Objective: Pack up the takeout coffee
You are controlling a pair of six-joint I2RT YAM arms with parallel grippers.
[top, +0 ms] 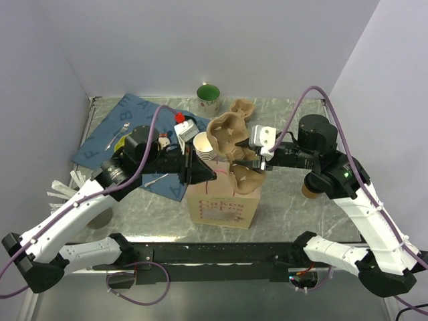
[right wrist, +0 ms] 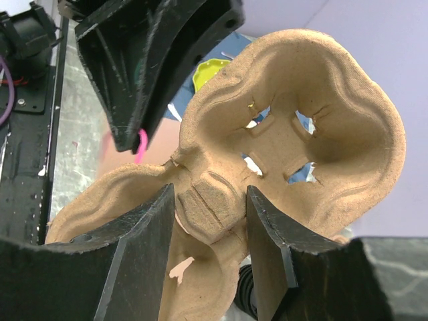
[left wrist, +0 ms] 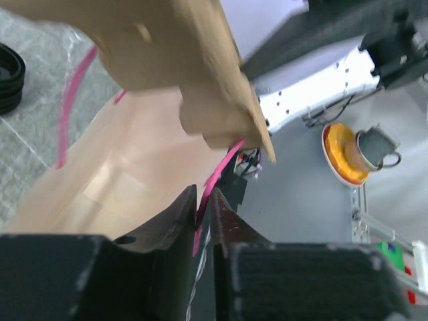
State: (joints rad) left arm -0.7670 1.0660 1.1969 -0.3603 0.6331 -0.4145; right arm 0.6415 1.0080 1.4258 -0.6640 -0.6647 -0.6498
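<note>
The right hand [right wrist: 208,200] grips the pulp carrier [top: 231,134] by its middle ridge, over the paper bag [top: 224,204]; the left hand [left wrist: 202,197] pinches the bag's pink cord handle. The takeout coffee [top: 309,191] — seemingly the brown cup half hidden under the right arm — stands to the right, nearer that arm.

A grey, marble-veined worktop [top: 287,214] is enclosed on three sides by plain, pale lavender-white panels: a back wall [top: 221,40], a left wall [top: 33,93] and a right wall [top: 391,73]. A thin metal strip [top: 89,127] is seen along the worktop's left edge. Everything is lit evenly and softly, and only faint shadows are cast. Beneath the near edge a smooth grey surface [top: 221,301] is glimpsed, possibly the floor.
</note>
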